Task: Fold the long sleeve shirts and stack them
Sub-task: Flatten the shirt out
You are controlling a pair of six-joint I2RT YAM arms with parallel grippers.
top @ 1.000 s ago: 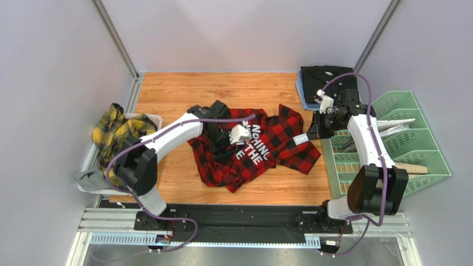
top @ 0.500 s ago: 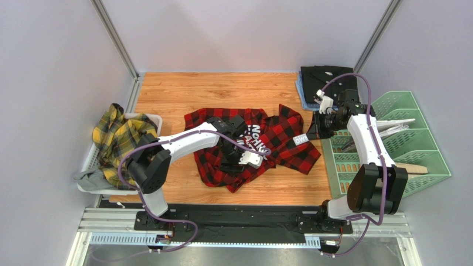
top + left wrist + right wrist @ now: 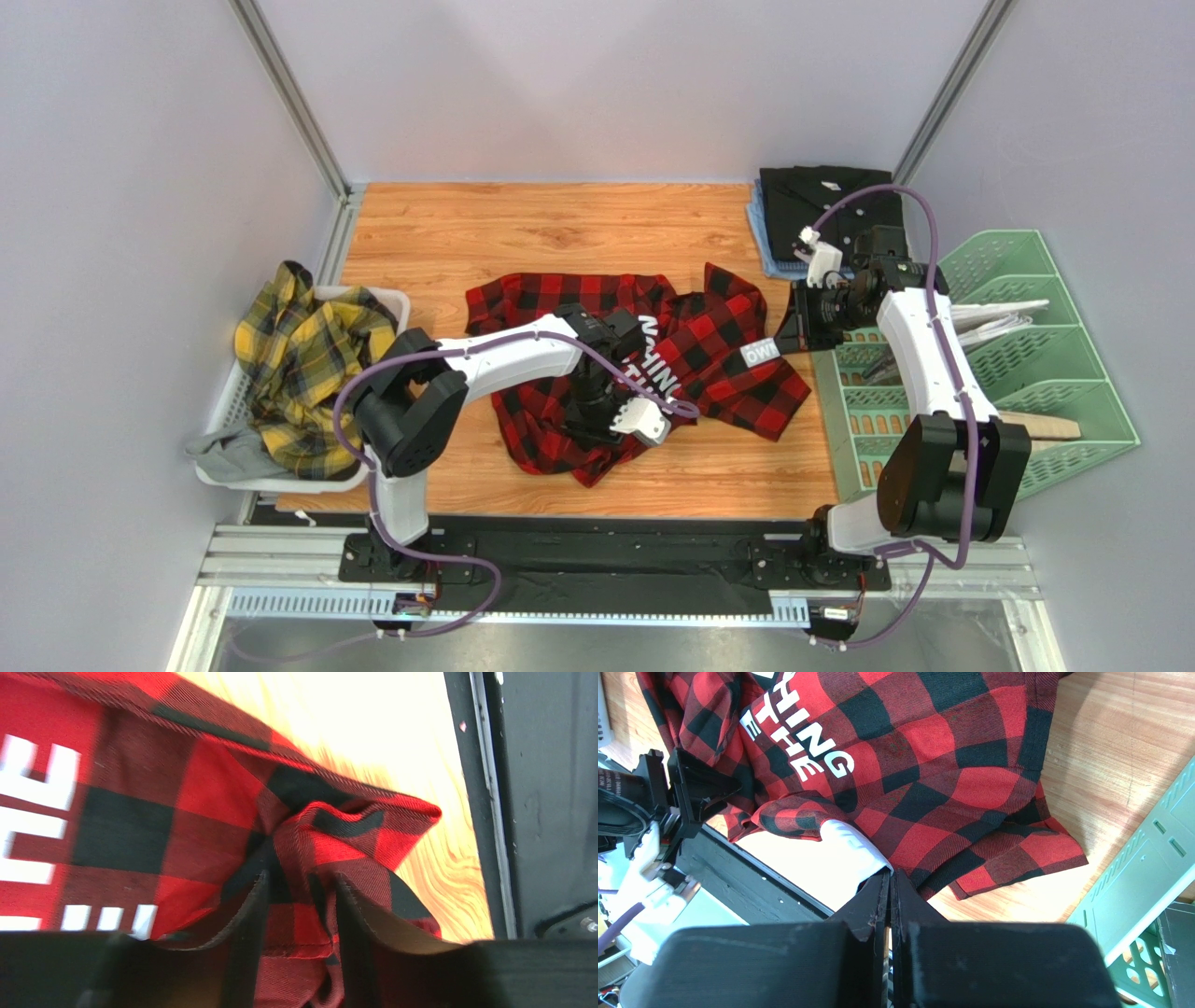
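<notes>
Plainly, the red check shirt [image 3: 210,791] bunches inside the left pincer [image 3: 302,882]

Lab booth: white walls [image 3: 617,84], aluminium frame [image 3: 291,91]

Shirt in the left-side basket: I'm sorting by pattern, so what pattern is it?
The shirt is yellow-and-dark plaid, best seen in the top external view.
</notes>
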